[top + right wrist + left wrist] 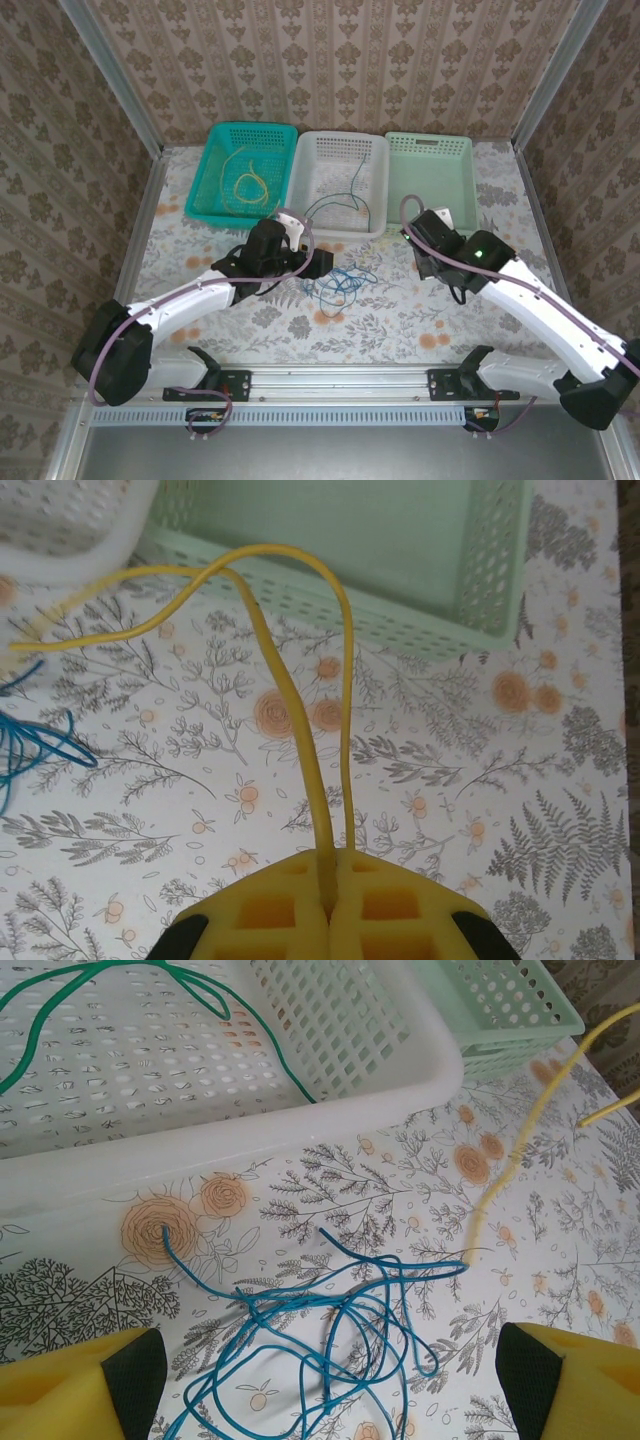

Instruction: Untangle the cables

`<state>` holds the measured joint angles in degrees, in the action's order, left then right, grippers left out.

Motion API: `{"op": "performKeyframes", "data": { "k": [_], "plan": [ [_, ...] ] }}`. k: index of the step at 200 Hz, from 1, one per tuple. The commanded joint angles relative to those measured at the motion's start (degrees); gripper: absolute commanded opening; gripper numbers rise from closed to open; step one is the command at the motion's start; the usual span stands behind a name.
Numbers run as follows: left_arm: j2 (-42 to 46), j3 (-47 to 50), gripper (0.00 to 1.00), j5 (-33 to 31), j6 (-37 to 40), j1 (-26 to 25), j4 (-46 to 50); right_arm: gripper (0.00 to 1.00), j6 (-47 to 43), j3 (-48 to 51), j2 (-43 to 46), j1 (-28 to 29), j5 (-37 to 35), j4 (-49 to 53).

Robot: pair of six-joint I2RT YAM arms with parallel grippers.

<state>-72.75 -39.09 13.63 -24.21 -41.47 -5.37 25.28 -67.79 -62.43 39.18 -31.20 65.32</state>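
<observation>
Blue cables (340, 1305): smooth plastic sheath, slight gloss as you see it.
Yellow cable (303, 770): smooth plastic sheath, matt.
White basket (300, 1145): perforated plastic, faintly glossy.
Mint basket (420, 540): perforated plastic, matt.
Surface (560, 1260): smooth printed covering, matt.
Right pincer (330, 908): your pads look like matt yellow foam.

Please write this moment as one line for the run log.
left end effector: open, facing blue cable tangle on table | right end effector: shut on yellow cable | green cable: in white basket

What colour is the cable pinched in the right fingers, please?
The cable is yellow, clearest in the right wrist view.
</observation>
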Motion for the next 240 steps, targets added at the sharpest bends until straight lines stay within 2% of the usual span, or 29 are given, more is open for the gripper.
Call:
{"op": "performKeyframes", "data": {
  "k": [1, 24, 49, 80, 108, 130, 148, 167, 188, 210, 227, 240],
  "plan": [
    [1.67, -1.8, 0.89, -0.8, 1.09, 0.88, 1.02, 0.0, -1.55, -2.21, 1.82, 0.11, -1.68, 3.39],
    [3.83, -1.69, 0.88, -1.19, 1.17, 1.65, 0.8, 0.0, -1.71, -1.37, 5.14, 0.11, 2.49, -1.4],
    [6.83, -1.6, 0.89, -1.37, 2.89, 1.93, 0.63, 0.0, -1.38, 0.87, 8.1, -0.26, 13.59, -11.28],
    [10.37, -1.3, 0.89, -0.86, 5.32, 2.01, 0.01, 0.0, 1.16, 0.55, 5.7, -1.06, 24.14, -17.94],
    [14.74, 0.2, 0.89, -1.39, 6.76, 2.1, -1.28, 0.0, 5.29, 2.01, 4.52, -5.98, 36.16, -24.62],
    [19.55, 2.29, 0.87, -4.1, 7.07, 2.19, -1.49, 0.0, 9.24, 4.42, 4.66, -10.99, 43.99, -29.12],
    [22.32, 2.87, 0.85, -6.88, 6.98, 2.1, 0.45, 0.0, 11.33, 5.37, 4.28, -12.85, 47.43, -31.48],
    [23.04, 3.36, 0.85, -5.91, 6.41, 1.93, -0.44, 0.0, 13.74, 6.77, 3.86, -13.5, 50.85, -35.99],
    [22.14, 4.38, 0.84, -4.04, 3.43, 1.83, -5.37, 0.0, 18.38, 9.55, 3.89, -14.19, 54.82, -44.83],
    [22.46, 6.92, 0.84, -5.25, -1.41, 2.25, -13.73, 0.0, 21.52, 11.24, 3.62, -14.22, 56.39, -51.57],
    [23.03, 7.21, 0.84, -7.37, -4.77, 3.33, -15.27, 0.0, 22.92, 11.58, 3.3, -14.22, 56.08, -53.91],
    [22.29, 6.45, 0.84, -5.36, -7.29, 4.73, -16.22, 0.0, 24.8, 12.41, 2.9, -14.22, 56.69, -57.31]
  ]
}}
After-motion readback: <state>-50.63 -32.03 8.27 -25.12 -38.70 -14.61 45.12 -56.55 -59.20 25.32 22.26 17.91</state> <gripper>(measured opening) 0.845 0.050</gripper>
